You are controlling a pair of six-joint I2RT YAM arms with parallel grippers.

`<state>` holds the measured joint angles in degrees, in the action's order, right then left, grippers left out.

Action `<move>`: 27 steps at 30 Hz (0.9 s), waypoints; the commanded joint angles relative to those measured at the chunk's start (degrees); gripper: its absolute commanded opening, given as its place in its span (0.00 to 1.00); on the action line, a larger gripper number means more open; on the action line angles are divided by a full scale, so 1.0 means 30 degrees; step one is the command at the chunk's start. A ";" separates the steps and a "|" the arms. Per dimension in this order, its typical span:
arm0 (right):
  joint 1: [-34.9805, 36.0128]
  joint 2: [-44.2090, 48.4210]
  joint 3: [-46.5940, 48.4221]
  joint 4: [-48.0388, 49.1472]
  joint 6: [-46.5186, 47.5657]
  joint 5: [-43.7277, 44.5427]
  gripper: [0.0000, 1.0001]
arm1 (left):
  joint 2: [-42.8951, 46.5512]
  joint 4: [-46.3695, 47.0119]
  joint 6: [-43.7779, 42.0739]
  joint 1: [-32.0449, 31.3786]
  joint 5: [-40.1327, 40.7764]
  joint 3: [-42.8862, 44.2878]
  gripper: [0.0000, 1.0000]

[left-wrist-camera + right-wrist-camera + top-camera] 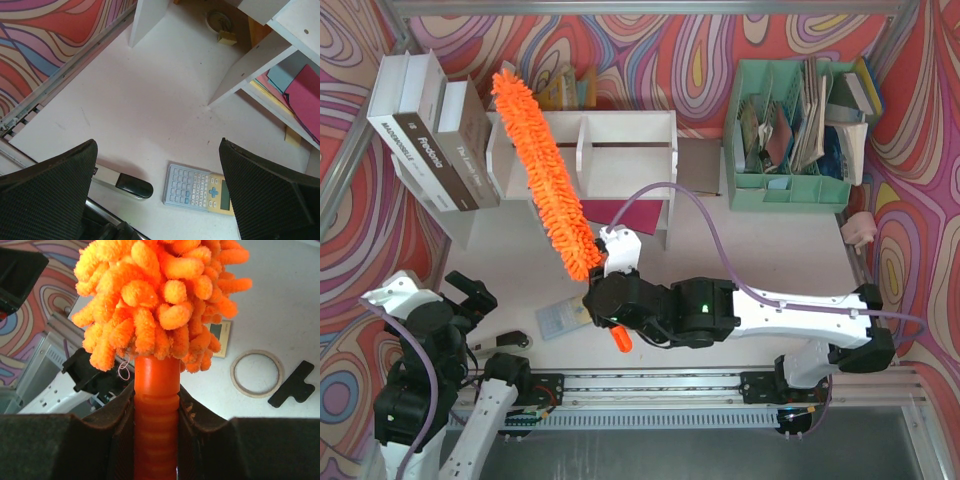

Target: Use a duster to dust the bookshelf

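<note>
Duster [545,165] slants across the bookshelf's [620,130] left half in top view. The right arm stretches leftward before the bookshelf, right end effector [605,300] clamping the duster's base. Left wrist: left end effector [157,145] spread wide, empty, facing the table [150,100]. Right wrist: fingers [205,440] pinch the duster.

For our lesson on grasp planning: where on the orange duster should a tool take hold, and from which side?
Take the duster by its short ribbed handle, coming from the right side and closing across it. The handle is narrow and rigid; the fluffy head would squash and slip. The right tool holds it just so, head slanting away over the bookshelf.
</note>
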<state>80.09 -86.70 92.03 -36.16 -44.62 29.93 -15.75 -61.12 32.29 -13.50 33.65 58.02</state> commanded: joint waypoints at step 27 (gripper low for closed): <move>-0.0185 -0.1559 -0.2177 0.0400 -0.0493 -0.2064 0.00 | 0.0064 0.0421 -0.0423 0.0104 -0.0171 -0.0267 0.98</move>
<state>79.55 -92.97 87.72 -35.31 -45.39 25.28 -15.75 -61.12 32.08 -13.50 33.43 58.00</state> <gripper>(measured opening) 0.337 0.984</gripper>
